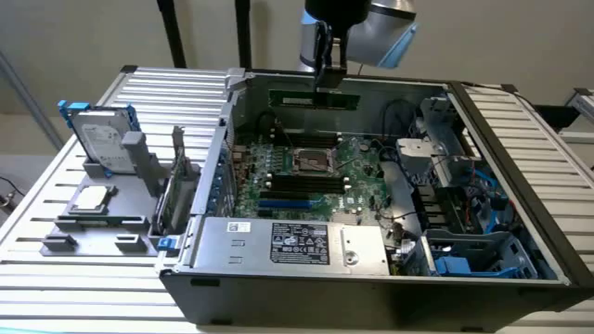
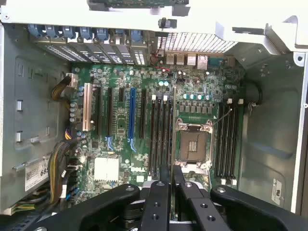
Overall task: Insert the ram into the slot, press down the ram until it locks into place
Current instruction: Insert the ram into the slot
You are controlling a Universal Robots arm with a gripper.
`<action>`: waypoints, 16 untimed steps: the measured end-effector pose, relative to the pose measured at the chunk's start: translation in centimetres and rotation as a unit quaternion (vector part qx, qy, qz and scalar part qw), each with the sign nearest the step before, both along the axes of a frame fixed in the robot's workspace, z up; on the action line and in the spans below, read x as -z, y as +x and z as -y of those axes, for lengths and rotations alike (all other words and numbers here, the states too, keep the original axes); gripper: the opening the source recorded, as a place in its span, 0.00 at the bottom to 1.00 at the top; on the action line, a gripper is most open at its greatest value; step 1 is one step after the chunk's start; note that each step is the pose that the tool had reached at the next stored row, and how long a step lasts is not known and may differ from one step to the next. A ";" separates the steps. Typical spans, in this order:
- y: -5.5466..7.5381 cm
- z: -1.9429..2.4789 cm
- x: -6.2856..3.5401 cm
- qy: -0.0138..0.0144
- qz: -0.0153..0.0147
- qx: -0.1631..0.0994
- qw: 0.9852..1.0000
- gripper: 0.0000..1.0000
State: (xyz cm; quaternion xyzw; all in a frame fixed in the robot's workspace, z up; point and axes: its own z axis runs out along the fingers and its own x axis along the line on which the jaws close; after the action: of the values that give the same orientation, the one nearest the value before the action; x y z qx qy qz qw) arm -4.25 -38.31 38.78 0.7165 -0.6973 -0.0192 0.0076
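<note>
A long thin green circuit-board memory stick (image 1: 292,99) hangs level and on edge, pinched at its upper edge by the gripper (image 1: 330,86). It is high above the green motherboard (image 1: 357,156), near the far wall of the open computer case (image 1: 371,292). On the board, the long narrow black plastic memory slots (image 1: 302,184) lie side by side. In the wrist view they form two banks (image 2: 161,137) flanking the square processor socket (image 2: 192,144), with white latches at their ends. The stick runs parallel to the slots, well apart from them.
</note>
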 end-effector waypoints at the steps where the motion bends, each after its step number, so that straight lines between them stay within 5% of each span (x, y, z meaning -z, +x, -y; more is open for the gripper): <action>1: 0.0 0.00 0.00 0.000 0.000 0.000 1.000 0.14; 10: 0.0 0.00 0.00 0.000 0.000 0.000 1.000 0.14; 16: 0.0 0.00 1.02 -0.001 0.000 0.000 1.000 0.14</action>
State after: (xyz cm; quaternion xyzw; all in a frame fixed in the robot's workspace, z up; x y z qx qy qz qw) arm -4.25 -38.31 37.75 0.7165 -0.6973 -0.0186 0.0079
